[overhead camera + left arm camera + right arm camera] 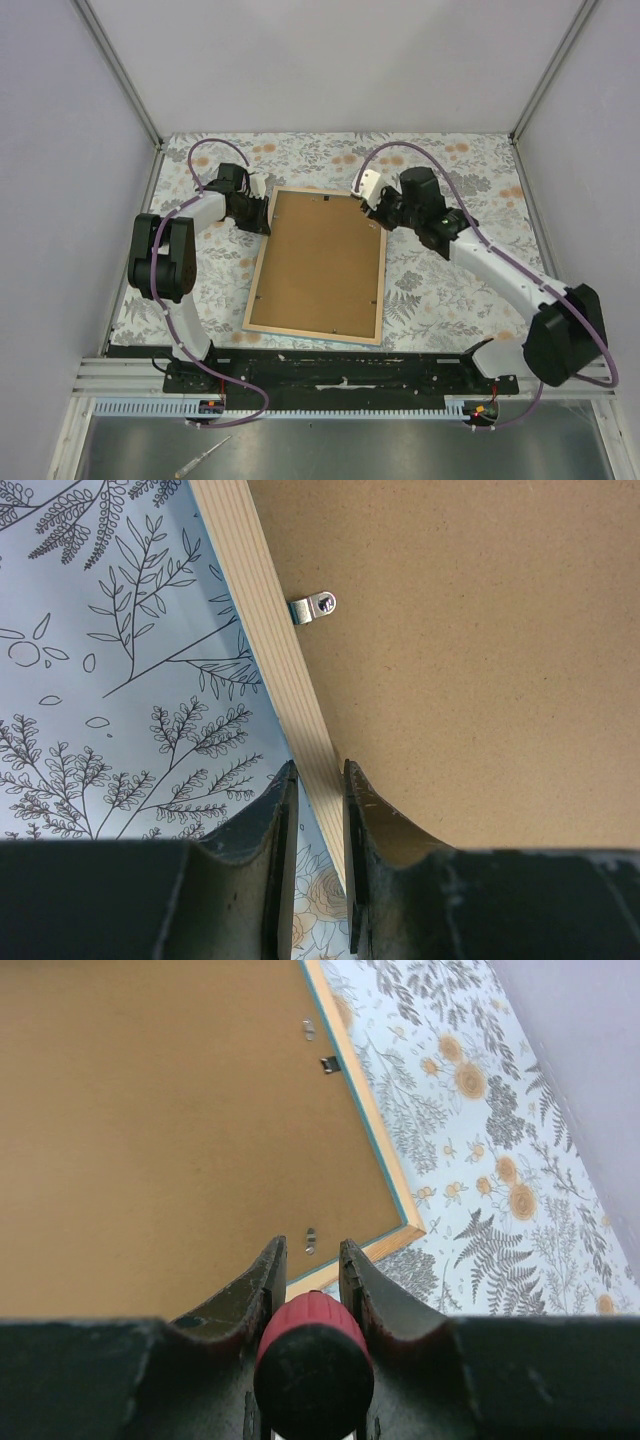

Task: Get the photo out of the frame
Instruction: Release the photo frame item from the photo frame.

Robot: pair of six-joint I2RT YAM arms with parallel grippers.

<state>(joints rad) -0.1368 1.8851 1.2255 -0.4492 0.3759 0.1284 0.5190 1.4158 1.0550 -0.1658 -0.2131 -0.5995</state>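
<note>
Face-down on the surface (440, 290): frame (261, 260), photo (320, 262) inside, board back up, exposing clips (312, 608). Left claw (320, 775) pinches the frame rail, likely steadying it. Right claw (312, 1250) clamps red-handled tool (312, 1360) near a clip.

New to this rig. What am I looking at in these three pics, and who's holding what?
Two robot arms, left and right, are bolted at the near edge. One picture looks down from overhead; the others come from a camera on each wrist. On the floral cover the frame lies face down, brown backing board up, held by small metal clips. The left gripper straddles the frame's wooden rail; whether it grips is unclear. The right gripper holds a red-handled tool near the frame's corner.
</note>
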